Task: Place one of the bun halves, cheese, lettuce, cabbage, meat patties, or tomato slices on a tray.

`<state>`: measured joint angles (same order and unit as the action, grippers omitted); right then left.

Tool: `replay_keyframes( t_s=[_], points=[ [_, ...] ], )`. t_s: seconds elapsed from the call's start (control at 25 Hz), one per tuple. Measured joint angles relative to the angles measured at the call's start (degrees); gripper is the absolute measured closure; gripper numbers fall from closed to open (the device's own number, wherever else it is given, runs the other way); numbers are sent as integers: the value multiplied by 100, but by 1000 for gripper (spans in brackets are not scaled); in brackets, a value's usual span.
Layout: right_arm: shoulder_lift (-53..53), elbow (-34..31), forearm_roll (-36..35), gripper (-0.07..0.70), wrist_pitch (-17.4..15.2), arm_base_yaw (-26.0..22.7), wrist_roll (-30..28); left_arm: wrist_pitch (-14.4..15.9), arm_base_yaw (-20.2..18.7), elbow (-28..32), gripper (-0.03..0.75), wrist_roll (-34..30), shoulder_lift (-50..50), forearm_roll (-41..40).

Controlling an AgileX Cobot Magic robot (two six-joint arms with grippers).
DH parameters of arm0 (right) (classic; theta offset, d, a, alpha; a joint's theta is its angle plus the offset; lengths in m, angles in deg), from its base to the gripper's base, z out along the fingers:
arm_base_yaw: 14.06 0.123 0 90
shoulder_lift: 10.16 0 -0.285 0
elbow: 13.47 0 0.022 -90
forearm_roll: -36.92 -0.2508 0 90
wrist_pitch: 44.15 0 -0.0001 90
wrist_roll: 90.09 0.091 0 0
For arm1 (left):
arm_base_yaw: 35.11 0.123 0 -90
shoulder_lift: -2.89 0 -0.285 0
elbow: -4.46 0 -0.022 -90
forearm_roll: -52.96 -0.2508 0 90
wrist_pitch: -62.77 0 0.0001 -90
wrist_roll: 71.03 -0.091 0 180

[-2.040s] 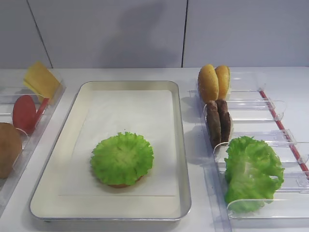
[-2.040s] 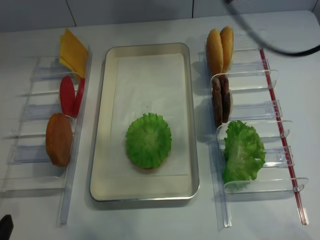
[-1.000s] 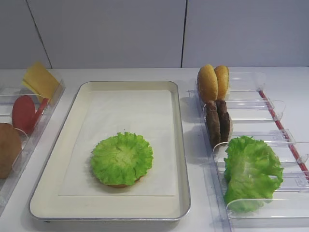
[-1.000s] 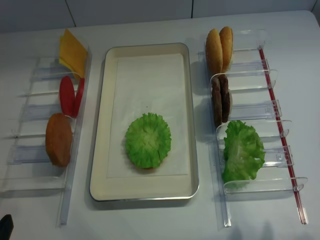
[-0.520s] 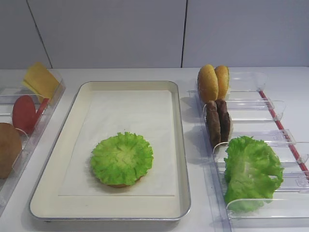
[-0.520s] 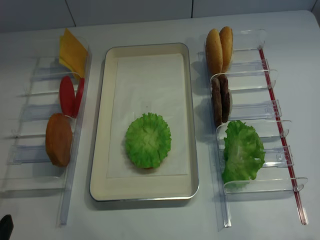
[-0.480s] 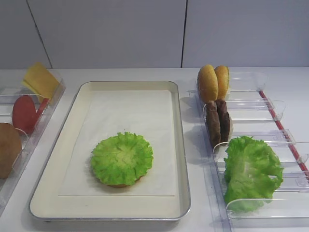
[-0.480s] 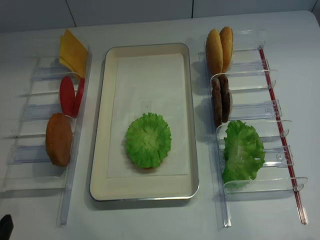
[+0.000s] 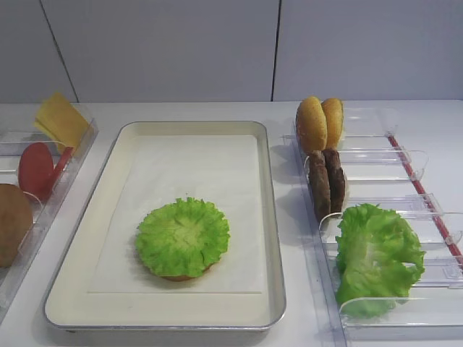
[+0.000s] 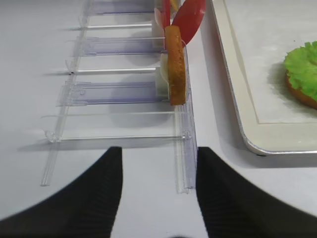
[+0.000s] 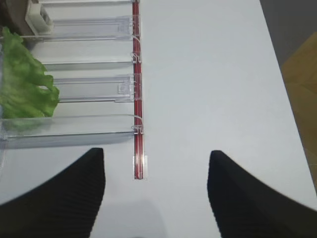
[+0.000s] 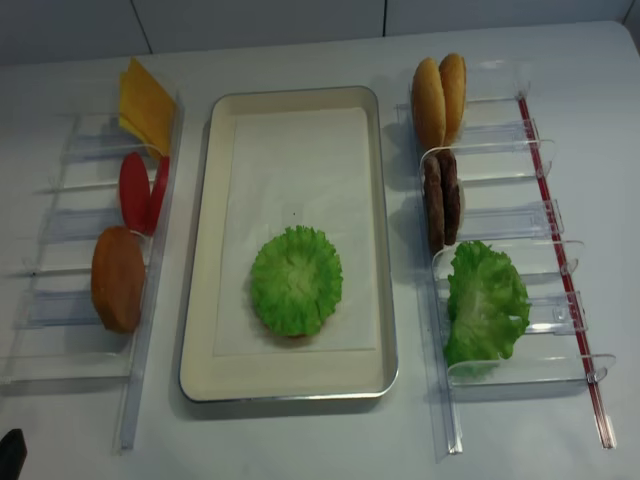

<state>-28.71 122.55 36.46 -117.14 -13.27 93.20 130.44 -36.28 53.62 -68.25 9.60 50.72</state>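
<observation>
Right gripper (image 11: 156,198) well above the white bench (image 11: 208,89), jaws spread wide, holding nothing; spare lettuce (image 11: 22,87) in the clear rack at 10 o'clock, well apart. Left gripper (image 10: 158,198) about half open and empty, bun half (image 10: 175,64) standing on edge at 12 o'clock, tomato slices (image 10: 188,17) beyond. At 1 o'clock, tray (image 9: 271,217) carrying a lettuce leaf (image 9: 182,236) atop a bun. Farther off: meat patties (image 9: 327,182), upright bun halves (image 9: 320,123), cheese (image 9: 61,119).

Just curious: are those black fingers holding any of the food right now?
No, nothing is held. The right fingers and the left fingers stand apart over bare table.
</observation>
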Motion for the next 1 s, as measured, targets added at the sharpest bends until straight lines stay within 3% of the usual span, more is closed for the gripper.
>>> replay_keyframes(
  t_s=[0.32,0.56,0.72,1.0],
  points=[
    [1033,-332,-92,167,347,-501,-329,0,0,0,392,0,0,0],
    [1170,-569,-465,167,721,-525,-672,0,0,0,392,0,0,0],
    [1170,-607,-659,167,758,-525,-983,0,0,0,393,0,0,0],
    [1170,-607,-695,167,758,-525,-1020,0,0,0,393,0,0,0]
  ],
)
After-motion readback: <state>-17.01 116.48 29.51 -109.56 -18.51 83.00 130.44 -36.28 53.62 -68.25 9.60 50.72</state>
